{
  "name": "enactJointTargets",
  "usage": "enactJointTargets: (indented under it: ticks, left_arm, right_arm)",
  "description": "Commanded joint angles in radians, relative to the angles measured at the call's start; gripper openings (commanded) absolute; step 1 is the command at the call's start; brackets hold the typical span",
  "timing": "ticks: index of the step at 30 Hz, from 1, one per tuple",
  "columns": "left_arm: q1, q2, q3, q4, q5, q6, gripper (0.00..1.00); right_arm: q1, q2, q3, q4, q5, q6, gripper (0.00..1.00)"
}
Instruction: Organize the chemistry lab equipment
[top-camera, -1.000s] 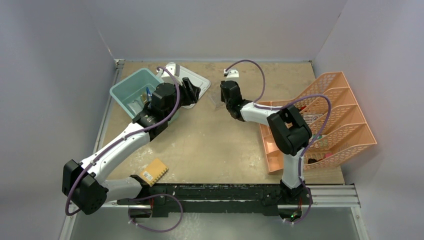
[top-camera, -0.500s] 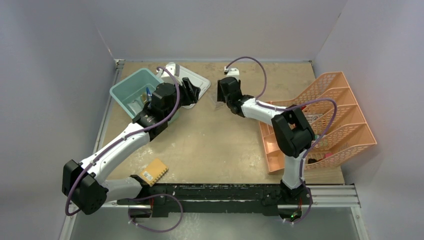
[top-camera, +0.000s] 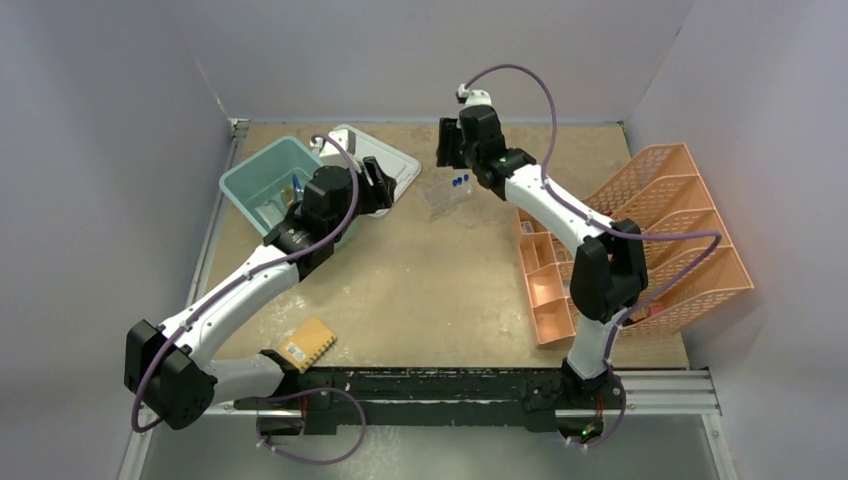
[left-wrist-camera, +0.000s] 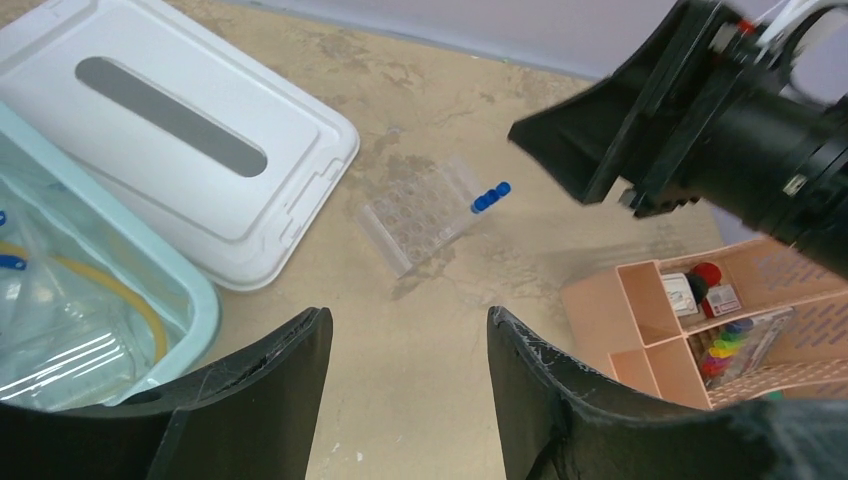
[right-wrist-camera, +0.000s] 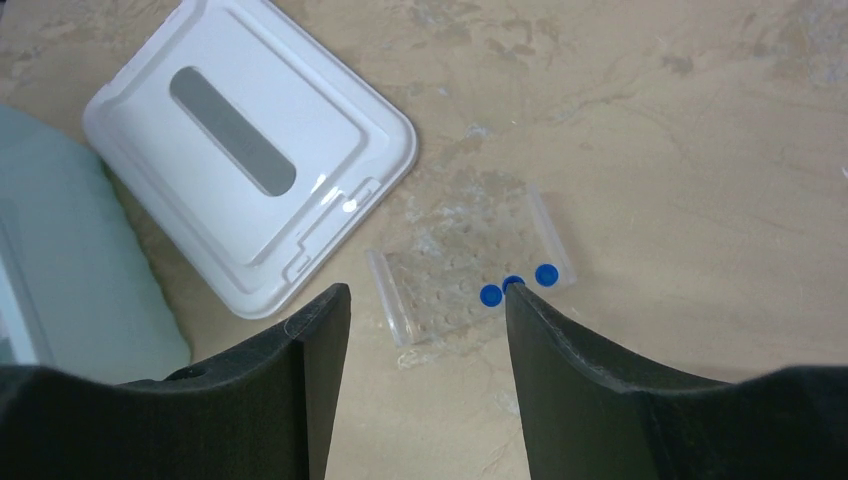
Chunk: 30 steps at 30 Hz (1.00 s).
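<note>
Hovering right gripper (right-wrist-camera: 425, 295): it is hanging above the clear tube rack (right-wrist-camera: 465, 270) near the middle of the tabletop's (top-camera: 430, 290) far edge. Its fingers are standing well apart and gripping nothing.
Clear tube rack: it is lying on the tabletop just beside a corner of the white lid (right-wrist-camera: 250, 150). Being see-through, its outline is proving hard to trace in the top view.
Blue-capped test tubes (right-wrist-camera: 513, 283): three blue caps are showing at one end of the rack. One is sitting partly behind a fingertip in the right wrist view, and the clear tube bodies cannot be made out.
Left gripper (left-wrist-camera: 407, 318): it is hovering by the lid and the teal bin (top-camera: 262, 170), with its fingers spread wide and holding nothing.
Teal bin: it is sitting at the far left corner, with the left arm covering part of its inside in the top view. The left wrist view is cutting it off and showing only a crumpled clear bag (left-wrist-camera: 60, 330) and a strand of tan rubber tubing (left-wrist-camera: 100, 285).
Peach organiser (top-camera: 660, 230): it is standing along the right edge, and its small coloured contents are too small to identify.
Yellow spiral notebook: it is lying near the near left corner.
</note>
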Motion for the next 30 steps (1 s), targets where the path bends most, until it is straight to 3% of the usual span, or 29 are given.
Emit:
enactJointTargets:
  ticks: [1, 11, 19, 30]
  left_arm:
    - [0.027, 0.0, 0.073, -0.035, -0.024, -0.042, 0.58]
    - [0.087, 0.041, 0.137, -0.117, -0.022, -0.087, 0.58]
    - [0.107, 0.103, 0.186, -0.148, -0.006, -0.098, 0.58]
    - [0.112, 0.146, 0.201, -0.168, 0.009, -0.111, 0.58]
  right_arm:
    - [0.003, 0.094, 0.202, -0.139, -0.126, -0.088, 0.6]
    - [0.003, 0.5, 0.702, -0.311, -0.17, -0.192, 0.64]
    - [0.004, 0.691, 0.838, -0.199, -0.142, -0.256, 0.61]
    - [0.003, 0.817, 0.874, -0.05, -0.075, -0.302, 0.63]
